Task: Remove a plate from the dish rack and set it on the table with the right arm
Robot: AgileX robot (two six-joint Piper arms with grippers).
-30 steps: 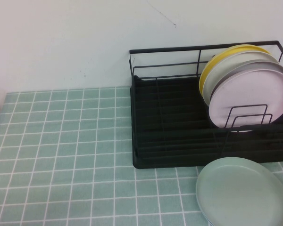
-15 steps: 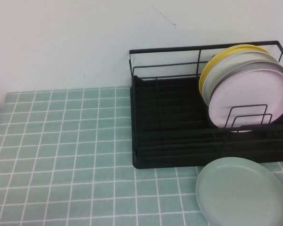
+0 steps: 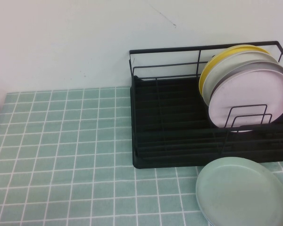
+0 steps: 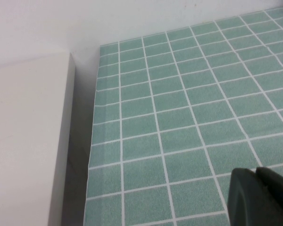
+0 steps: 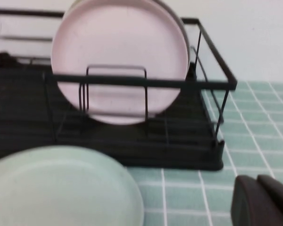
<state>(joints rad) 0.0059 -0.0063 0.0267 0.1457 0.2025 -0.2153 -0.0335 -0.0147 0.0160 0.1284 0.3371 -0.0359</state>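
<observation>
The pale mint-green plate [image 3: 243,193] lies flat on the table [image 3: 61,141], just in front of the black dish rack [image 3: 179,141]. It also shows in the right wrist view [image 5: 61,188], in front of the dish rack [image 5: 132,81]. My right gripper [image 5: 259,200] is shut and empty, well above the table beside the plate and not touching it. My left gripper [image 4: 257,197] is shut and empty over bare cloth near the table's left edge. Neither arm shows in the high view.
A pink plate [image 3: 250,96], a grey plate [image 3: 226,66] and a yellow plate [image 3: 214,63] stand upright at the rack's right end. The pink plate [image 5: 120,52] faces the right wrist camera. A white ledge [image 4: 23,141] borders the table's left edge.
</observation>
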